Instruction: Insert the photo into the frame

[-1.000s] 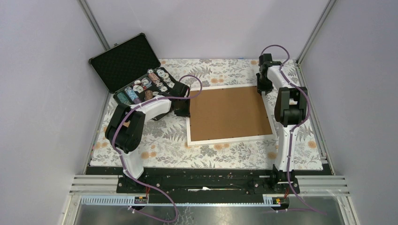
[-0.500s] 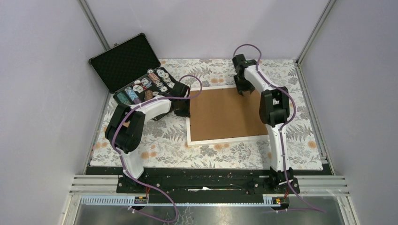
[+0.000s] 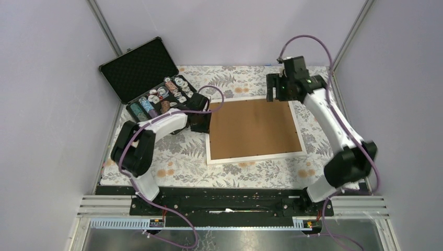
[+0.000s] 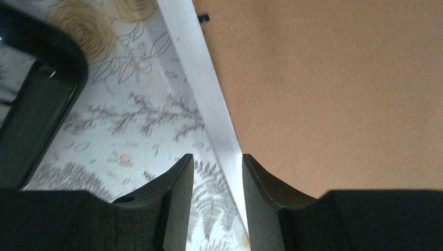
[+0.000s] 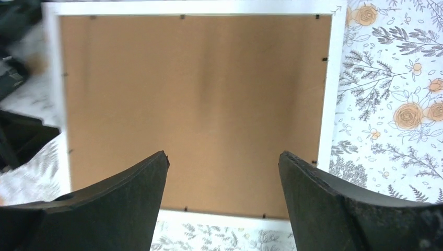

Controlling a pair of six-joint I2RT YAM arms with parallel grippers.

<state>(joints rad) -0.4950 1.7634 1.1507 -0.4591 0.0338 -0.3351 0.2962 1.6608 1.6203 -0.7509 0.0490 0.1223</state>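
R gripper (image 5: pixel 223 157) lifted, spread wide; L gripper (image 4: pixel 217 159) part-spread astride frame (image 5: pixel 334 78), long axis crosswise.

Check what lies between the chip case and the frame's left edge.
Left wrist view: only floral tablecloth lies between the chip case and the frame. The left end effector has a finger on either side of that edge.

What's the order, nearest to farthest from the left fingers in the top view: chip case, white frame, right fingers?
1. White frame: its left edge lies between the left fingers.
2. Chip case: just behind them, far-left side.
3. Right fingers: across the frame, by its far edge, right side.
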